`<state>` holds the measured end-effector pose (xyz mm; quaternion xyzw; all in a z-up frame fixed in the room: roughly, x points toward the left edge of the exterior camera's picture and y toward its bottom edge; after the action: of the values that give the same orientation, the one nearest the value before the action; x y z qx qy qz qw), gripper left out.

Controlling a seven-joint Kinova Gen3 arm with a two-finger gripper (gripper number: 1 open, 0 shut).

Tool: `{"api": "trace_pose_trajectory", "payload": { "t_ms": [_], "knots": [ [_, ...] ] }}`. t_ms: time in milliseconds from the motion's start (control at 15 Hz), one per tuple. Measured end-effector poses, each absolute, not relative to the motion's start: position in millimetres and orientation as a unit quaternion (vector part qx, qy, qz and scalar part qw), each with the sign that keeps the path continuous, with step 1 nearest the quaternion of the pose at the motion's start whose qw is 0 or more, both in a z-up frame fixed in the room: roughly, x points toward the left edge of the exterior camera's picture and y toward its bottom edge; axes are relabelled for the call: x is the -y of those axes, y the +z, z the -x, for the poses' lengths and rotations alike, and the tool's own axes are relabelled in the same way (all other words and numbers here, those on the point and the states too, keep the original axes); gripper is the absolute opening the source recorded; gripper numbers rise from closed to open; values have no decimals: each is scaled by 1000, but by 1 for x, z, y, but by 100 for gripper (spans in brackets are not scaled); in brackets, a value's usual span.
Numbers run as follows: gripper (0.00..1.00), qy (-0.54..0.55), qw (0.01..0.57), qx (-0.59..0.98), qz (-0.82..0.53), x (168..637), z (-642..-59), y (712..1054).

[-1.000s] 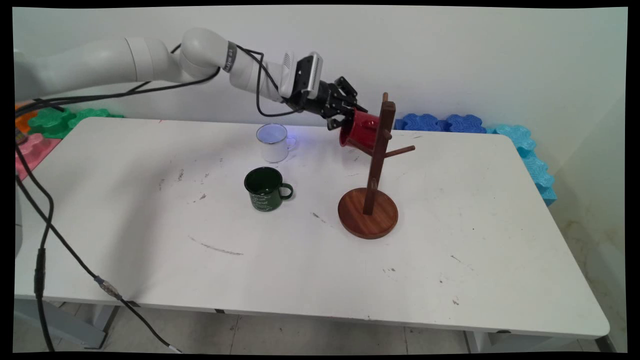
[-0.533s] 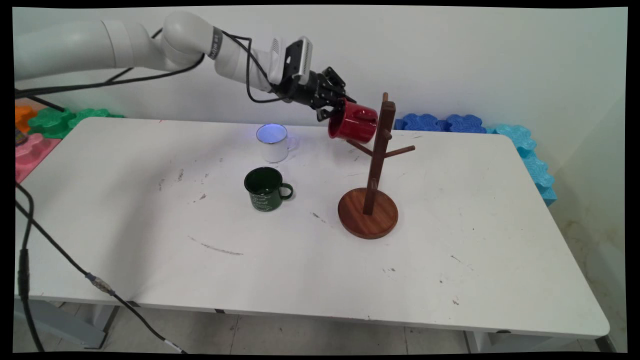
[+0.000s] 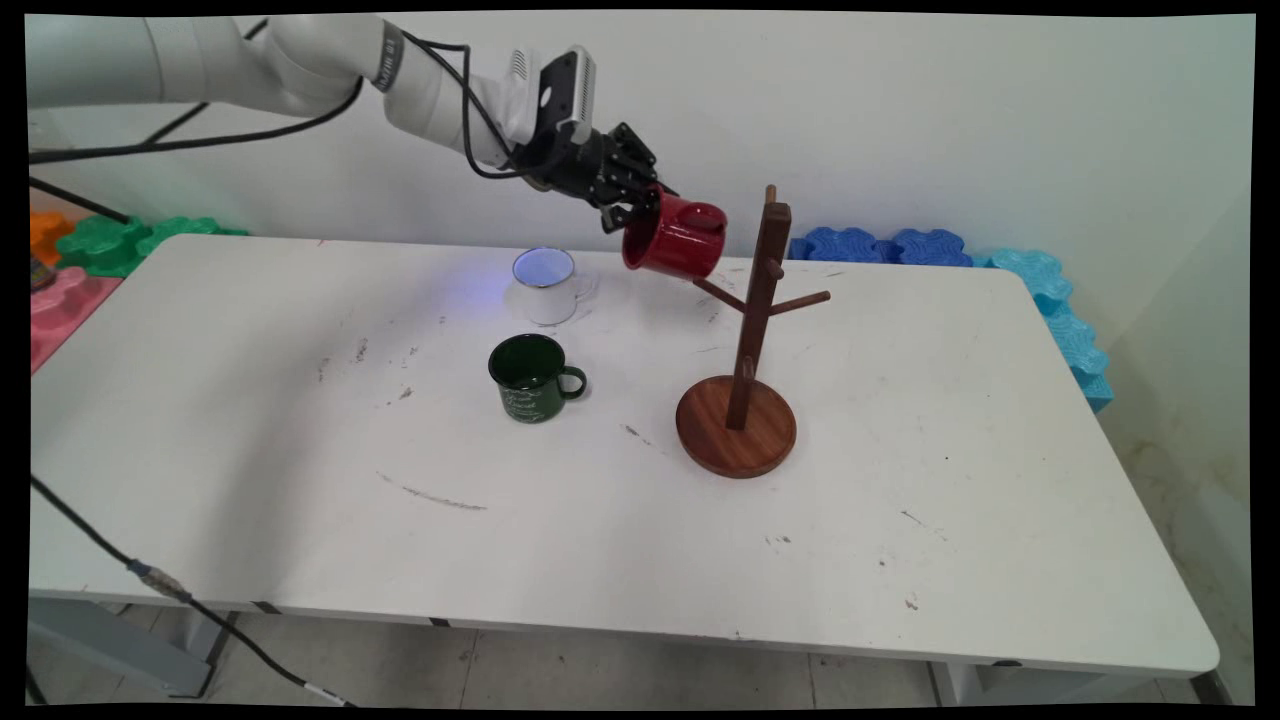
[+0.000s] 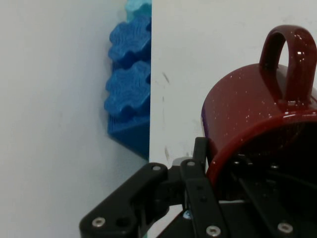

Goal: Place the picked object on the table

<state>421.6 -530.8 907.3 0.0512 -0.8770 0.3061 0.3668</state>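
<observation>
1. Nearest the camera, the white table shows scuffs and dark marks along its front half, and a black cable hangs past its near left edge.
2. Further in stands a wooden mug tree, its round base flat on the table and its pegs angled upward from the upright post.
3. Left of that base sits a dark green mug, upright, its handle pointing right.
4. Just behind the green mug stands a white enamel mug, also upright, handle to the right; the two mugs are near each other but apart.
5. Above the table, between the white mug and the mug tree's post, the gripper holds a red mug in the air, tipped on its side with its mouth toward the gripper and its handle on top.
6. The fingers are clamped on the red mug's rim: the hand view shows one finger outside the wall and black linkage inside the mouth.
7. The red mug is close to the post's left side, its lower edge meeting the tip of the left peg in the main view.
8. At the table's far edges lie foam pieces against the wall, blue ones on the right and green ones on the left.
</observation>
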Motion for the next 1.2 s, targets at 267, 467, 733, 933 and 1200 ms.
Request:
{"api": "trace_pose_trajectory", "payload": {
  "t_ms": [267, 467, 733, 933, 1200],
  "knots": [
    [0, 296, 350, 885, -82, 511, -426, 922],
    [0, 287, 336, 892, -99, 494, -427, 930],
    [0, 274, 321, 899, -114, 473, -427, 936],
    [0, 265, 312, 904, -122, 459, -426, 939],
    [0, 248, 299, 912, -132, 434, -423, 942]
  ]
}}
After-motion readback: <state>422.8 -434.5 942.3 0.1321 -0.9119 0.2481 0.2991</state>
